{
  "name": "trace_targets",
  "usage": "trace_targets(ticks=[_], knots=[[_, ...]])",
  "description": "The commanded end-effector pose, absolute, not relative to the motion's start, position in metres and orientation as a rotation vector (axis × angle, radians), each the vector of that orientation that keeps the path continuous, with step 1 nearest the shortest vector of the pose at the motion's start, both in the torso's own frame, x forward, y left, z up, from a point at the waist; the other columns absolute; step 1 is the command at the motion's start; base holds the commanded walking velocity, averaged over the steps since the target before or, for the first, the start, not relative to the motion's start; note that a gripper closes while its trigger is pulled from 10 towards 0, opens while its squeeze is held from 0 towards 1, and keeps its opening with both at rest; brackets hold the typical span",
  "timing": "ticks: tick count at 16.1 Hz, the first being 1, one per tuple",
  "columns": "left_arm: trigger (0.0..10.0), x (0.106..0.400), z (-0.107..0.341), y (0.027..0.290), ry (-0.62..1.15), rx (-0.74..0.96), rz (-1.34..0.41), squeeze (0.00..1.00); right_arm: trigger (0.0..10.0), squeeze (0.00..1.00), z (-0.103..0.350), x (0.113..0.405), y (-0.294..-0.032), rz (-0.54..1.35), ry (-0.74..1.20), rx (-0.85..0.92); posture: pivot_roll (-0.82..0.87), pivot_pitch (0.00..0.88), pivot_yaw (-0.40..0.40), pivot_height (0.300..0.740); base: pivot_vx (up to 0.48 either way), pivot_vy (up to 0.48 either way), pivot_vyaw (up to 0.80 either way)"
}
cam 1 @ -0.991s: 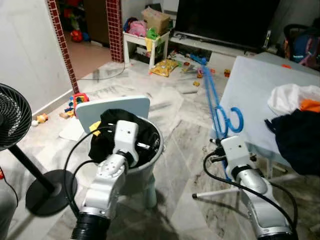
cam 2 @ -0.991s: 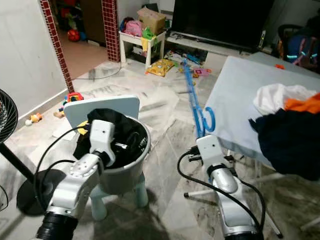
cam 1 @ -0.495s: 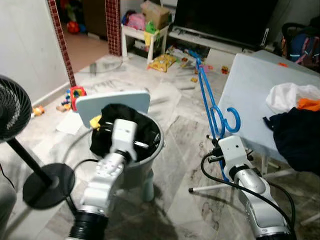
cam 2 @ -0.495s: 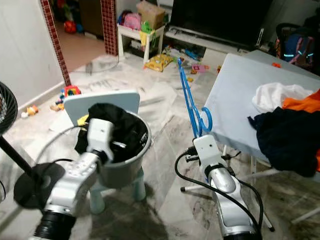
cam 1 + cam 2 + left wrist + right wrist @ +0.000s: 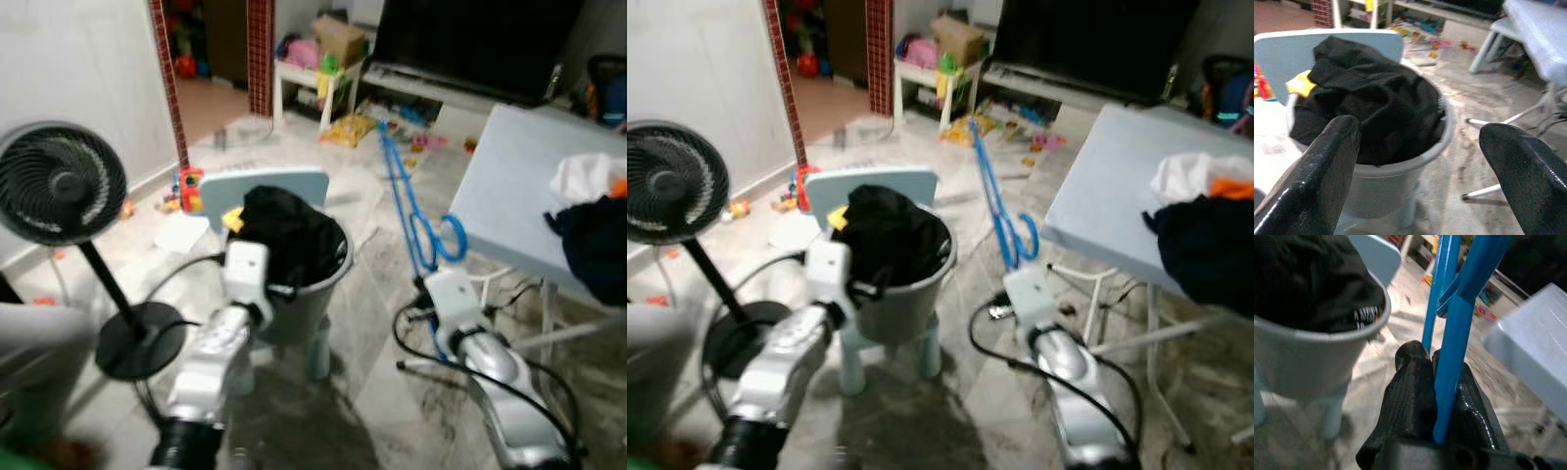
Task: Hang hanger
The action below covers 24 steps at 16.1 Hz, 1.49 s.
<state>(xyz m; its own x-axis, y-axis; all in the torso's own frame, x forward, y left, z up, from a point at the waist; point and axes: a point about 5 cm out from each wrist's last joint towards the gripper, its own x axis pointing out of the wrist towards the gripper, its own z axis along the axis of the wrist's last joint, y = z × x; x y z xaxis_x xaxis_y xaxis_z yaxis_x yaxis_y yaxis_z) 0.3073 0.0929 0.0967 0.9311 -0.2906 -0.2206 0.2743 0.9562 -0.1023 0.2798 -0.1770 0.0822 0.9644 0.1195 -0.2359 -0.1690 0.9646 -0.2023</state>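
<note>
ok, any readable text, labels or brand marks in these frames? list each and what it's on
None can be read.
White print on the black clothing in the grey bucket: too blurred to read.
Cardboard box on the small white table: any marking too small and blurred.
Blue hanger in the right gripper: no marking visible.

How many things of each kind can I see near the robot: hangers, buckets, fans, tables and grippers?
Blue hanger, held in the right gripper: 1
Grey bucket with dark clothes: 1
Black standing fan: 1
Pale blue table carrying clothes: 1
Grippers, counting the open left gripper: 2
Total: 6
</note>
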Motion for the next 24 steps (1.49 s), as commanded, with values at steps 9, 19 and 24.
trace_targets(ticks=[9,19,24], knots=[[10.0,0.323,0.090,0.109,0.311,-0.303,-0.182,0.00,10.0,0.00,0.095,0.283,-0.174,0.176,0.170,-0.225,0.09,0.000,-0.128,0.740,0.000,0.000,0.04],[10.0,0.324,0.077,0.103,0.379,-0.377,-0.122,0.00,10.0,0.00,0.097,0.281,-0.170,0.207,0.156,-0.221,0.08,0.000,-0.130,0.740,0.240,0.000,0.34],[10.0,0.324,0.074,0.099,0.390,-0.378,-0.126,0.00,10.0,0.00,0.095,0.279,-0.168,0.213,0.170,-0.214,0.07,0.000,-0.129,0.740,0.169,0.000,0.09]])
